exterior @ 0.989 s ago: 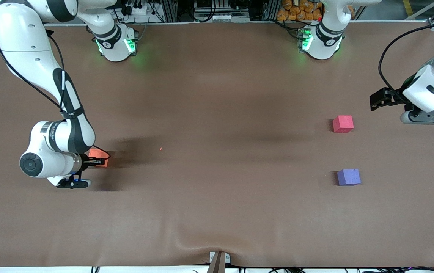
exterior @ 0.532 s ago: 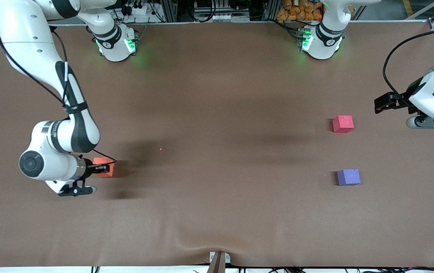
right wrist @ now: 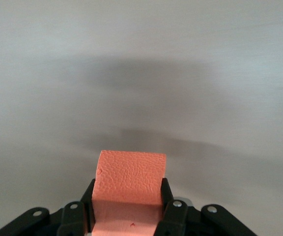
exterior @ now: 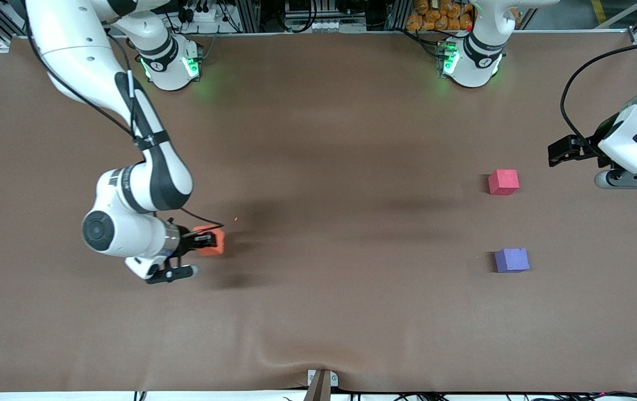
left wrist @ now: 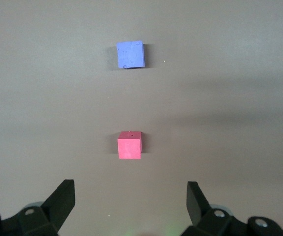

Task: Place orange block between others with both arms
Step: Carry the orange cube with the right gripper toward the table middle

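The right gripper (exterior: 207, 243) clenches the orange block (exterior: 212, 241) above the brown table (exterior: 318, 312). The left gripper (left wrist: 130, 204), released, waits at three o'clock by the pink cube (exterior: 503, 181) and purple cube (exterior: 511, 260).

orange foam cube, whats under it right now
The small orange foam cube, held in the right hand, hangs over bare brown table cover. The hand grips its sides.

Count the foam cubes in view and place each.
3. Orange block held in the right gripper; pinkish-red cube and purple cube at the left arm's end, purple nearer the camera.
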Controlling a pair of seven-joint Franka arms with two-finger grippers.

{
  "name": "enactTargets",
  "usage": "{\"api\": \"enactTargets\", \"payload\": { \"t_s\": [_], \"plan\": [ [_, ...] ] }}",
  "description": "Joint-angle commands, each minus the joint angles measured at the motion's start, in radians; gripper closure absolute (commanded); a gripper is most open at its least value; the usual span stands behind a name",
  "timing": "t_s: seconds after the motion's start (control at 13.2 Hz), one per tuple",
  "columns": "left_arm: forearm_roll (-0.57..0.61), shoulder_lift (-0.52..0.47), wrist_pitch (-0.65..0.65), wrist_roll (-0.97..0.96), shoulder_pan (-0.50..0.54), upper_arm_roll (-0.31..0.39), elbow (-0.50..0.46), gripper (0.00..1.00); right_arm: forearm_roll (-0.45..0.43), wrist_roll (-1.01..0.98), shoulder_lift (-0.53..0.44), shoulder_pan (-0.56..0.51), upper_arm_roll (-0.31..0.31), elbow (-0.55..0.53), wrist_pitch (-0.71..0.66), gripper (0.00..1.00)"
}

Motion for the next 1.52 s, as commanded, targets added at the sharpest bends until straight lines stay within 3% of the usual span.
{"api": "enactTargets", "payload": {
  "t_s": [0.0,0.38,0.61,0.84,1.22,1.44],
  "plan": [
    [0.003,-0.003,-0.016,-0.009,0.003,-0.003,0.013,0.0,0.057,0.083,-0.004,0.097,-0.007,0.001,0.013,0.63],
    [0.003,0.054,0.003,-0.058,-0.027,-0.009,0.014,0.0,0.06,0.403,0.02,0.277,-0.007,0.006,0.15,0.63],
    [0.003,0.089,0.024,-0.107,-0.078,-0.012,0.019,0.0,0.089,0.415,0.043,0.325,-0.007,0.006,0.173,0.63],
    [-0.003,0.109,0.066,-0.139,-0.089,-0.012,0.02,0.0,0.234,0.414,0.071,0.354,-0.007,0.007,0.183,0.65],
    [-0.054,0.186,0.105,-0.138,-0.101,-0.014,0.022,0.0,0.236,0.412,0.111,0.409,-0.007,0.018,0.216,0.64],
    [-0.058,0.259,0.127,-0.147,-0.132,-0.012,0.083,0.0,0.227,0.402,0.125,0.418,-0.009,0.024,0.216,0.58]
  ]
}}
